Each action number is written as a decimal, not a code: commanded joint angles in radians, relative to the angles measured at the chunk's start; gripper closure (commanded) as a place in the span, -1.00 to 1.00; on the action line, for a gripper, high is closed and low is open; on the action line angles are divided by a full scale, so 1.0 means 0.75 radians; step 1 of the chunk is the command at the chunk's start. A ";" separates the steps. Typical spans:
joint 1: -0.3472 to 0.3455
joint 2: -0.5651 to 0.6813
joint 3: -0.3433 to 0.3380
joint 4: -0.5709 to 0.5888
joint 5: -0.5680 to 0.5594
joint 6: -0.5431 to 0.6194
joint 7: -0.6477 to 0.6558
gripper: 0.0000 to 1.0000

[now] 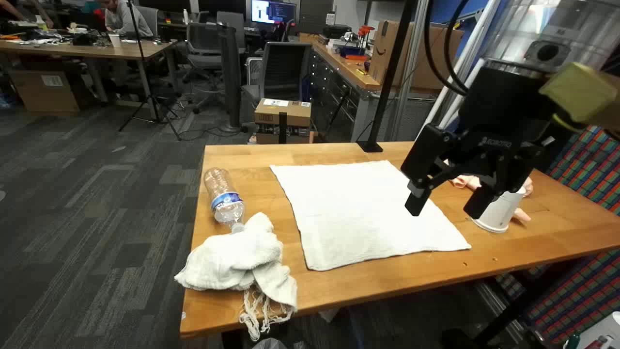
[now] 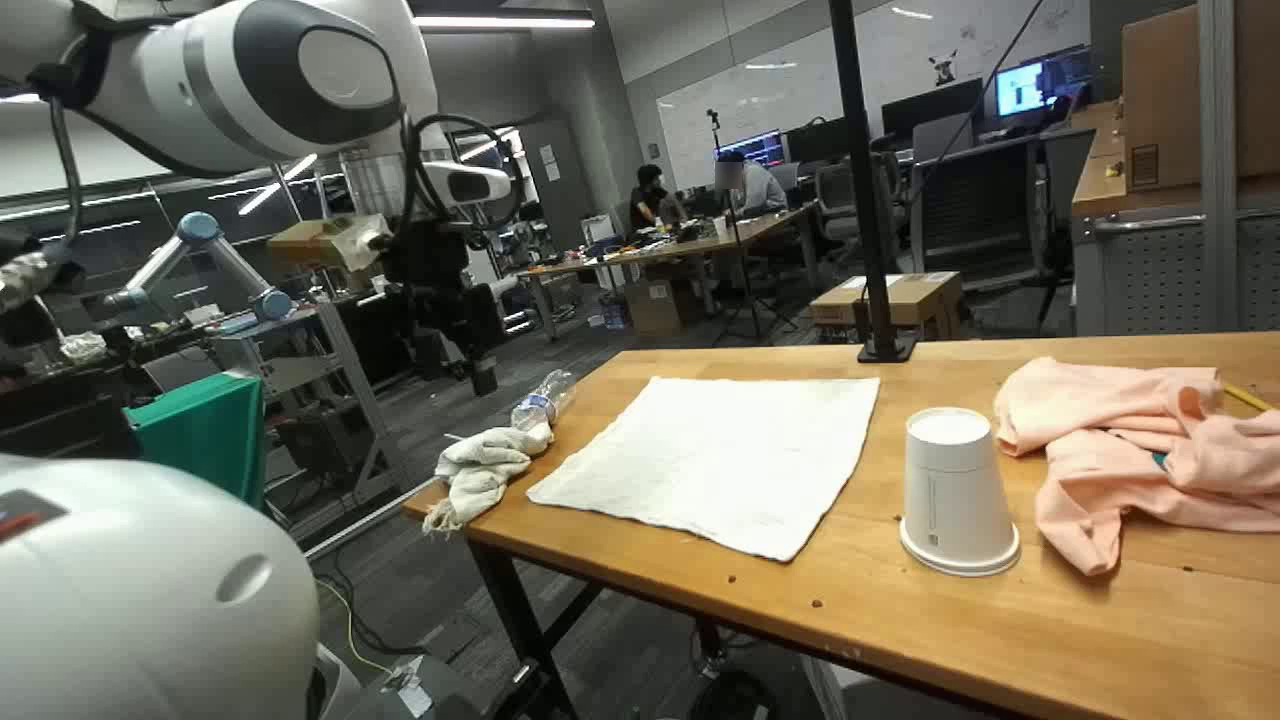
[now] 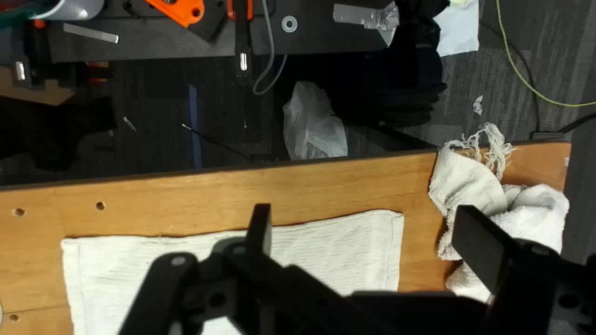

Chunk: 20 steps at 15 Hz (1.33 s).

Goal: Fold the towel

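White and flat, the towel [image 1: 358, 213] lies on our worktop [image 1: 378, 275]. We see the pincer [image 1: 445, 207] raised clear of it, jaws parted. To one side sit a crumpled cloth [image 1: 227, 261] and a bottle [image 1: 224, 195]; to the other, an upturned cup [image 2: 958, 490] near pink fabric [image 2: 1120, 480].

Table [image 1: 259, 189] bears flat towel [image 1: 358, 213], bottle [image 1: 225, 198]; upturned cup [image 2: 957, 490].

Towel [image 1: 358, 215] bright, room dim

In an exterior view a ceiling strip light [image 2: 505, 21] burns white, and streaks of glare lie on the whiteboard [image 2: 800, 95]. A monitor [image 1: 260, 11] glows above dark floor [image 1: 116, 232]. The towel's weave reads only faintly in both exterior views. In the wrist view, deep shadow lies beyond the table [image 3: 326, 188]; the gripper fingers [image 3: 479, 246] are dark and out of focus.
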 commanded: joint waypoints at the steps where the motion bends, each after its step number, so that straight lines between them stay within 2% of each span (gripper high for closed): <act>1: -0.002 -0.001 0.001 0.004 0.000 -0.003 -0.001 -1.00; 18: -0.002 -0.006 0.001 0.009 0.000 -0.003 -0.001 -1.00; 20: -0.021 0.007 0.012 0.014 -0.035 0.002 0.007 -1.00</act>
